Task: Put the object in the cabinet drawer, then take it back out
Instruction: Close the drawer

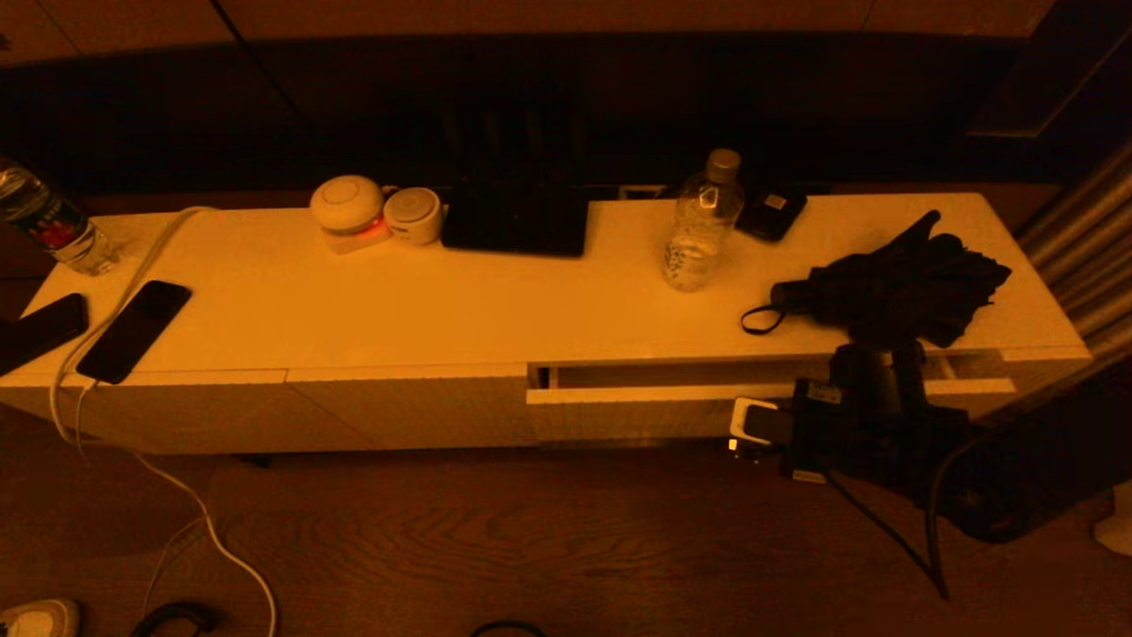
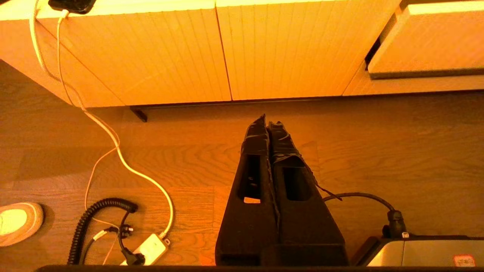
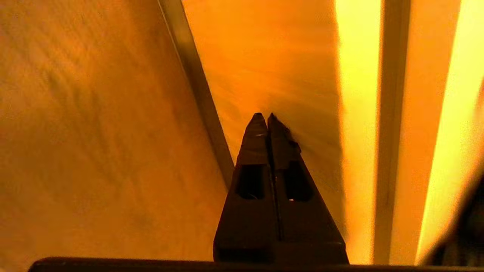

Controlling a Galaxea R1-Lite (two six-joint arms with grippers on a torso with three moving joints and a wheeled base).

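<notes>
Cabinet (image 1: 442,310), long, low and white, spans the head view and serves as the table here; its ribbed front carries plain panels at the left and one cabinet drawer (image 1: 654,411) at the right half, pulled out a little so that a dark gap shows behind its top edge. The same drawer shows in the left wrist view (image 2: 427,41), standing proud of the panels beside it.

On top, counted: two water bottles, one (image 1: 703,221) near the middle right and one (image 1: 49,221) at the far left corner; two phones (image 1: 133,332) (image 1: 40,332) at the left front edge, the nearer one overhanging it with a white cable (image 1: 177,495) running down to the floor; two round white devices (image 1: 349,212) (image 1: 413,215) side by side at the back edge; one flat black slab (image 1: 516,226) next to them; one small dark case (image 1: 771,212) behind the bottle; one folded black umbrella (image 1: 884,287) at the right front edge, directly above the drawer.

The widest bare stretch of the top lies between the phones and the bottle.

The right pincer (image 3: 264,117) has its fingers pressed together, holding nothing, tips close to the ribbed drawer front below the umbrella. The left pincer (image 2: 268,121) hangs low over the wooden floor (image 2: 397,158), fingers together and empty, well apart from the cabinet. A power strip (image 2: 149,249) and a coiled cord (image 2: 90,223) lie on the floor near it.
</notes>
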